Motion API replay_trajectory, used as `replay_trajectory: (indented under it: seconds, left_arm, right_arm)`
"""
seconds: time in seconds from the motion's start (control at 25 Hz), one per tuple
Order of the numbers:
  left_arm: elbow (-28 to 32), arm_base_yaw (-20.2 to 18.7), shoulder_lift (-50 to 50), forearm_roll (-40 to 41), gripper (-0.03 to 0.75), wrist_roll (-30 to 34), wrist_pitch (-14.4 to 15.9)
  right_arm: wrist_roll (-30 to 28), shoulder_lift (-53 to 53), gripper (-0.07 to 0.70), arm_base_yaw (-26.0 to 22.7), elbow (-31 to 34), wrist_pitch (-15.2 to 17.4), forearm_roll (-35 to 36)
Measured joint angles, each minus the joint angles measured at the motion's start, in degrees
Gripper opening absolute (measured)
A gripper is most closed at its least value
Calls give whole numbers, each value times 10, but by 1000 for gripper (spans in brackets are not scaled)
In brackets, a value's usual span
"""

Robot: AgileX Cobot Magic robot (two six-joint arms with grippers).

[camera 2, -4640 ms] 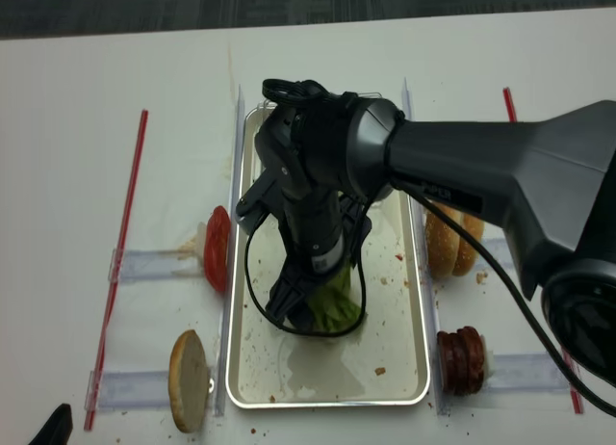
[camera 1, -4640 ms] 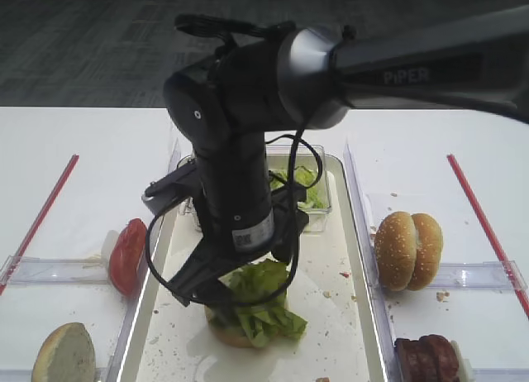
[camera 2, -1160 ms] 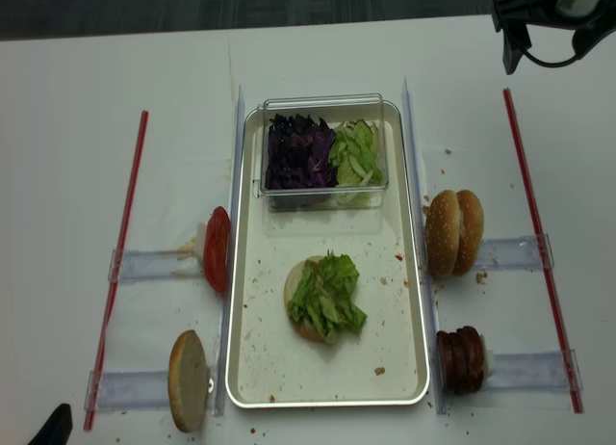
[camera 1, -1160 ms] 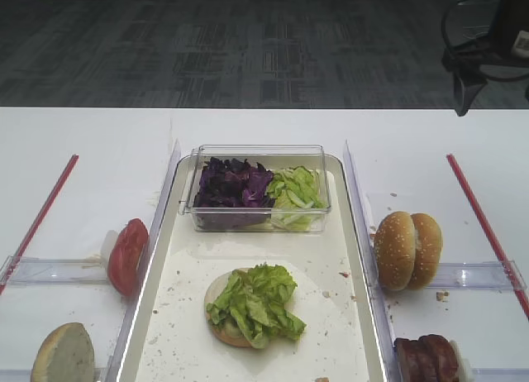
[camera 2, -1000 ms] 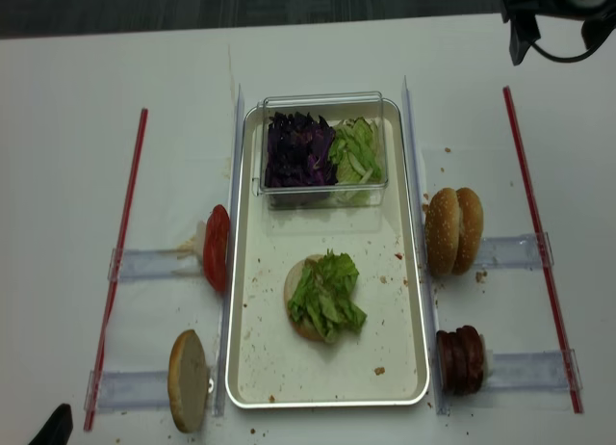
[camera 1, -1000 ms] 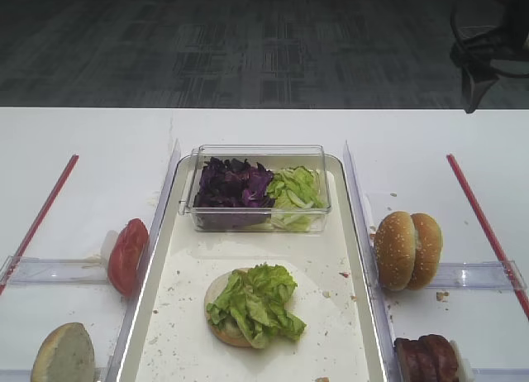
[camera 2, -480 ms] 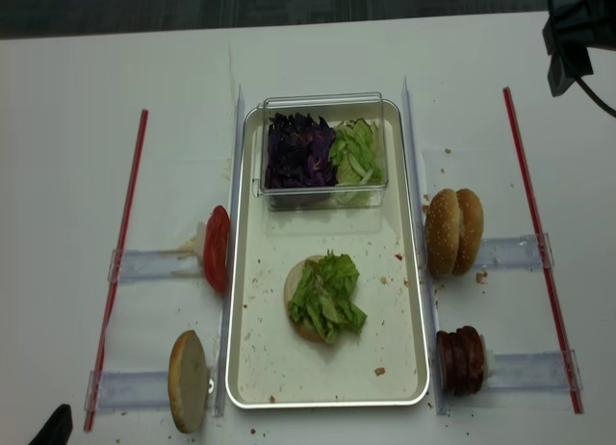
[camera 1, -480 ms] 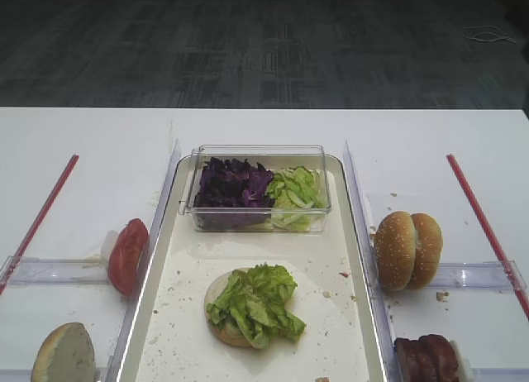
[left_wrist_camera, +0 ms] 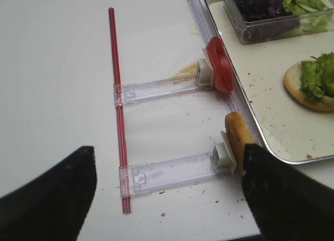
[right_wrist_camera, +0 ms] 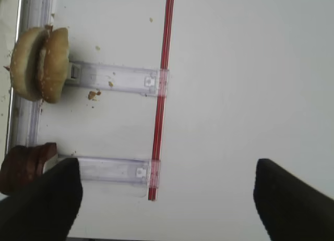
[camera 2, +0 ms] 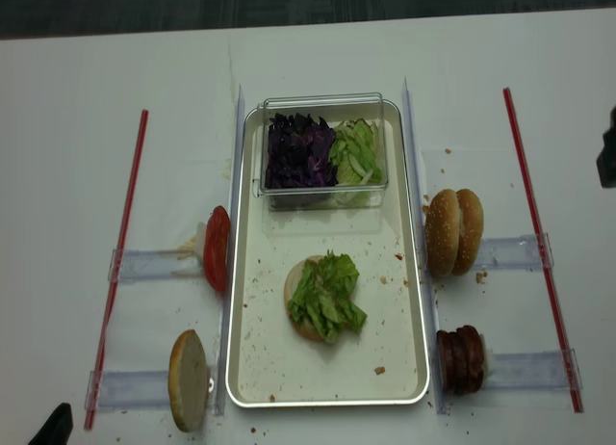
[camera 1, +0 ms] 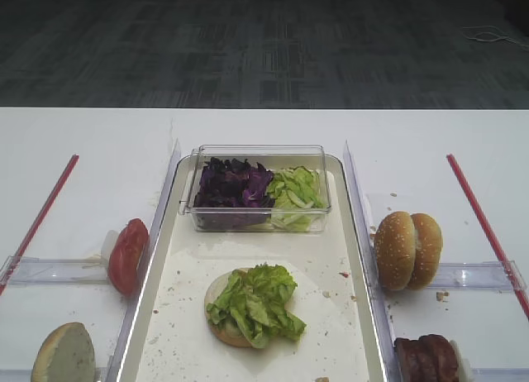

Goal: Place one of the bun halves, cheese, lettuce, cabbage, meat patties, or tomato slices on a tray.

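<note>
A bun half [camera 1: 225, 316] is lying cut face up mid-tray [camera 1: 347, 332], with lettuce [camera 1: 256, 303] sitting on top of it, presumably as a stacking base. A clear tub [camera 1: 260, 155] at the tray's far end is holding purple cabbage [camera 1: 234, 183] beside more lettuce. Tomato slices [camera 1: 126, 255] and a second bun half [camera 1: 64, 354] are standing on edge in clear holders on the desk [camera 1: 91, 150] left of the tray; paired sesame bun halves [camera 1: 407, 250] and meat patties [camera 1: 427, 357] are standing likewise on the right, probably for easy side pickup. Right end effector [right_wrist_camera: 167, 196] is hovering over bare desk, spread wide, gripping nothing. Left end effector [left_wrist_camera: 168, 186] is hanging wide apart, empty.
</note>
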Motion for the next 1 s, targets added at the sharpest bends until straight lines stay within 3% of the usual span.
replay_trajectory:
  seconds: [0.52, 1.0]
  left_arm:
    - [0, 0, 0, 0, 561, 0, 0]
    - [0, 0, 0, 0, 561, 0, 0]
  right_arm:
    - [17, -249, 690, 0, 178, -5, 0]
    - [18, -486, 690, 0, 293, -58, 0]
